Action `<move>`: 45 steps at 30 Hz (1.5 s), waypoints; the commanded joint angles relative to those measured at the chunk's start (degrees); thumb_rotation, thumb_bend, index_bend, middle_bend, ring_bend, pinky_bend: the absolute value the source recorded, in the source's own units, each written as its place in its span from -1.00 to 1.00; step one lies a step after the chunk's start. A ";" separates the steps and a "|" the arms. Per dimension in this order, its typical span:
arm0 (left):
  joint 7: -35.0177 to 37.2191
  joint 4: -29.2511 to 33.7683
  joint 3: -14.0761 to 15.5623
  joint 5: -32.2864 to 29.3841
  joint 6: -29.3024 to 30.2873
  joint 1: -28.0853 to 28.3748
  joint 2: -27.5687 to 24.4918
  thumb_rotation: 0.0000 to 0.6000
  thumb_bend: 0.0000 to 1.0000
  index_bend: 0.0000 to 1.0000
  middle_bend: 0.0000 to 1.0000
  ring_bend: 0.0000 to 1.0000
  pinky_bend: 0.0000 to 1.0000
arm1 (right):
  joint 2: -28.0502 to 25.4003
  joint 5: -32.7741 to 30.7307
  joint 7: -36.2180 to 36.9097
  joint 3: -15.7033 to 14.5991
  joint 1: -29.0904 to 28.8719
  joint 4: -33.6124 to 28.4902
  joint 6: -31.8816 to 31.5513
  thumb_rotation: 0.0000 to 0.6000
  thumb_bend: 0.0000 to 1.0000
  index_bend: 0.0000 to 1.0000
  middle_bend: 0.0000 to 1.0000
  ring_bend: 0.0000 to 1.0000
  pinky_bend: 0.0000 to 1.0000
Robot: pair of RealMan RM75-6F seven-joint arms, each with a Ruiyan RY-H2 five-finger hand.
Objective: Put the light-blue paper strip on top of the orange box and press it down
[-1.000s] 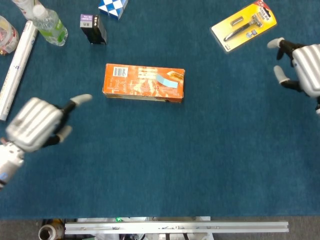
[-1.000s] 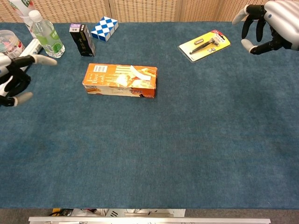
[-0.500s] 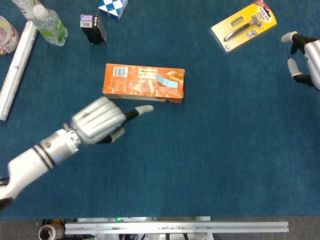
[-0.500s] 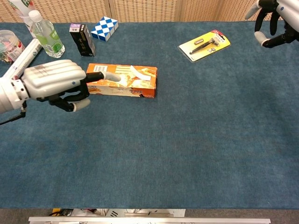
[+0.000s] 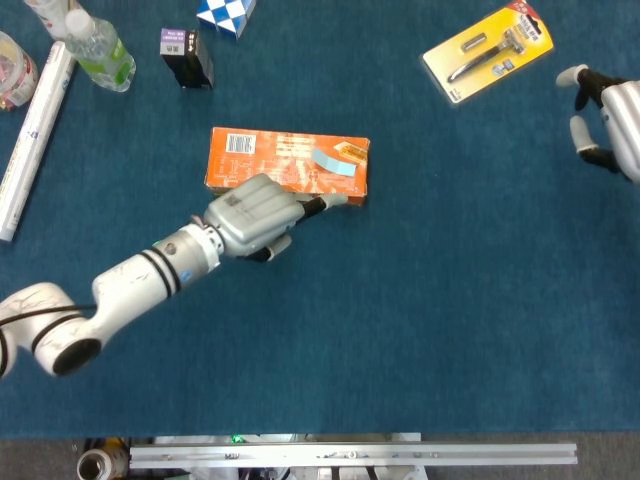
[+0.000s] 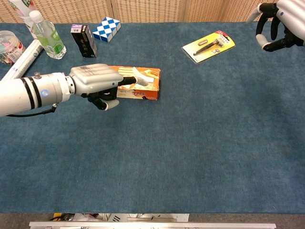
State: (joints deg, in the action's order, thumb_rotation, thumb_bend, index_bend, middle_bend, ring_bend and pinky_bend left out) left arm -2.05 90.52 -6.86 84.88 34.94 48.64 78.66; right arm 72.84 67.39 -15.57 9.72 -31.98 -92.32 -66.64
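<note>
The orange box [image 5: 262, 160] [image 6: 151, 91] lies flat at the table's middle left. On its top, toward the right end, lies the light-blue paper strip [image 5: 335, 163] [image 6: 141, 75]. My left hand [image 5: 255, 212] [image 6: 95, 81] hangs over the box's near side, one finger stretched out and the others curled in. In the chest view that fingertip [image 6: 142, 81] seems to reach the strip's near end, but the head view shows it still short of it. It holds nothing. My right hand [image 5: 608, 120] [image 6: 279, 21] hovers far right with fingers apart and nothing in it.
A yellow razor pack [image 5: 487, 50] [image 6: 208, 45] lies at the back right. At the back left stand a water bottle [image 5: 100, 50] [image 6: 47, 36], a small black box [image 5: 187, 57] [image 6: 83, 40], a blue-white cube [image 5: 225, 15] [image 6: 106, 28] and a long white tube [image 5: 35, 130].
My left hand has swept in from the left edge to the box, its outstretched finger now at the box's near edge, short of the strip. The right hand drifted slightly further right.
</note>
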 commanded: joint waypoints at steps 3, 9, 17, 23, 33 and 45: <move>-3.76 -2.94 -0.94 -5.89 -2.97 2.87 3.10 1.00 0.30 -0.88 1.00 1.00 1.00 | 0.42 -0.26 -0.24 0.23 0.01 0.51 0.27 1.00 -0.10 -0.33 0.02 0.18 0.73; -6.61 -5.80 -1.28 -11.04 -3.89 4.60 5.51 1.00 0.30 -0.89 1.00 1.00 1.00 | 0.98 -0.71 -0.21 0.26 0.17 1.01 0.72 1.00 -0.10 -0.34 0.02 0.19 0.73; -11.61 -8.97 -0.70 -19.83 -3.84 6.96 7.98 1.00 0.30 -0.89 1.00 1.00 1.00 | 1.54 -0.79 0.16 0.46 0.45 1.76 1.04 1.00 -0.10 -0.35 0.02 0.18 0.73; -14.18 -9.93 0.62 -24.57 -3.90 8.46 8.31 1.00 0.30 -0.89 1.00 1.00 1.00 | 1.59 -0.78 0.45 0.64 0.64 2.10 1.23 1.00 -0.10 -0.35 0.02 0.18 0.73; -15.92 -7.95 1.78 -28.71 -1.97 9.92 7.48 1.00 0.30 -0.89 1.00 1.00 1.00 | 1.52 -0.47 0.93 0.81 0.99 2.44 1.35 1.00 -0.10 -0.35 0.02 0.19 0.73; -17.33 -7.32 3.41 -31.20 -0.68 11.04 6.94 1.00 0.30 -0.89 1.00 1.00 1.00 | 1.16 -0.28 1.81 0.83 1.66 2.46 1.46 1.00 -0.10 -0.35 0.02 0.19 0.73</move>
State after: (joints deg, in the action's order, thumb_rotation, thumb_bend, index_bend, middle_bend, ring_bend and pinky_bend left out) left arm -19.23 83.11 -3.59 53.86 34.14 59.58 85.67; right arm 74.01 67.12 -13.75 10.55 -30.32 -89.87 -65.19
